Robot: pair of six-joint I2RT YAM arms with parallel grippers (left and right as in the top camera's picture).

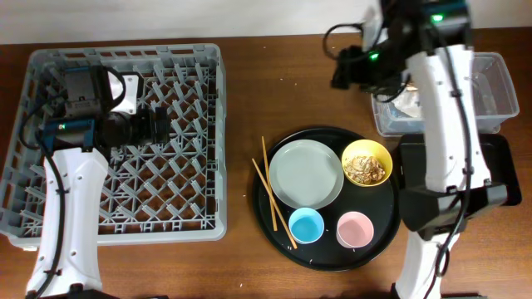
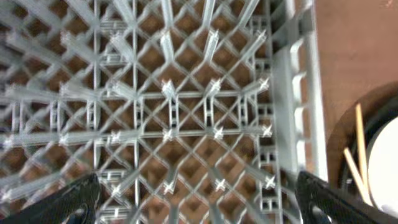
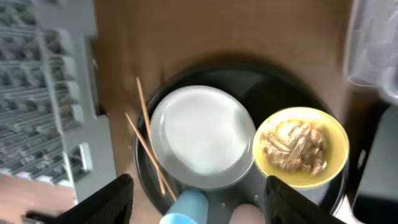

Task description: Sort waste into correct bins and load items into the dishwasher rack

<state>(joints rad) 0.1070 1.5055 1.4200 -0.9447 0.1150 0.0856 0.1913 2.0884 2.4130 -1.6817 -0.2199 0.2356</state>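
Note:
The grey dishwasher rack (image 1: 125, 199) fills the left of the table and holds nothing I can see. My left gripper (image 1: 166, 124) hovers over it, open and empty; the left wrist view (image 2: 199, 202) shows mostly pegs (image 2: 174, 112). A pale grey plate (image 1: 305, 173), a yellow bowl (image 1: 366, 164) of beige food scraps, a blue cup (image 1: 306, 225), a pink cup (image 1: 356, 229) and two chopsticks (image 1: 270, 187) sit on the round black tray (image 1: 324, 253). My right gripper (image 1: 341, 71) is open and empty, high above the plate (image 3: 199, 134) and bowl (image 3: 301, 146). No gold-brown wrapper shows.
A clear plastic tub (image 1: 495, 91) at the back right holds white tissue (image 1: 407, 101), partly hidden by my right arm. A shallow black rectangular tray (image 1: 509, 166) lies in front of it, under the arm. Bare wooden table separates the rack from the round tray.

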